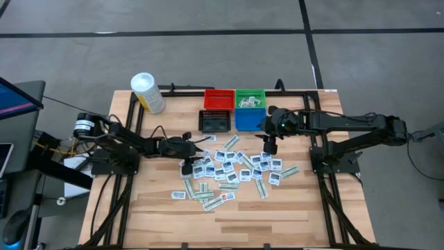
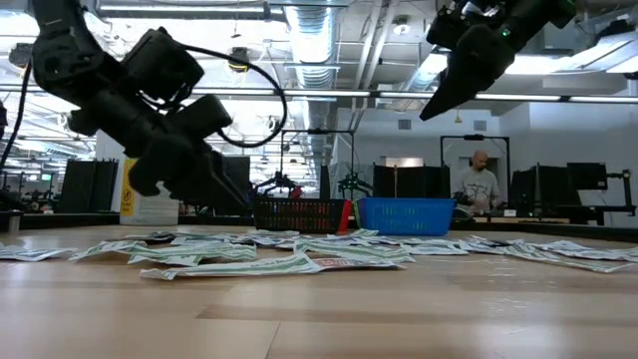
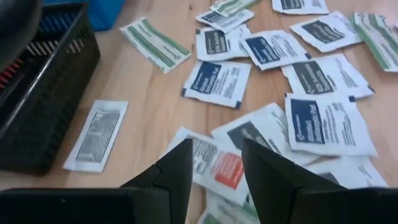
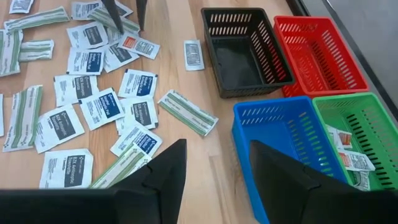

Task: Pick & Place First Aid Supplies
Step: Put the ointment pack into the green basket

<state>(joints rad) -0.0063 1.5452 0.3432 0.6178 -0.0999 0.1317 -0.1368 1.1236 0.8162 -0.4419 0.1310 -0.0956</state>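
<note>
Where the wooden surface (image 1: 229,215) meets its far-left corner stands a white tub (image 1: 147,92) with a yellow label.

Left pincer (image 1: 186,164): low over the left end of the packet scatter, fingers (image 3: 177,174) parted and empty, their tips just above a white packet with an orange patch (image 3: 219,168).

First aid packets (image 1: 232,170): loose across the middle of the surface, square white ones with dark blue print mixed with narrow green-white strips (image 4: 188,112); one grey-printed packet (image 3: 97,134) lies alone beside the black bin (image 1: 214,122).

Bins at the far edge: black, red (image 1: 218,99) behind it, blue (image 1: 250,119), green (image 1: 250,97) with a few packets inside.

Right pincer (image 1: 268,146): raised above the near side of the blue bin, fingers apart, holding nothing.
</note>
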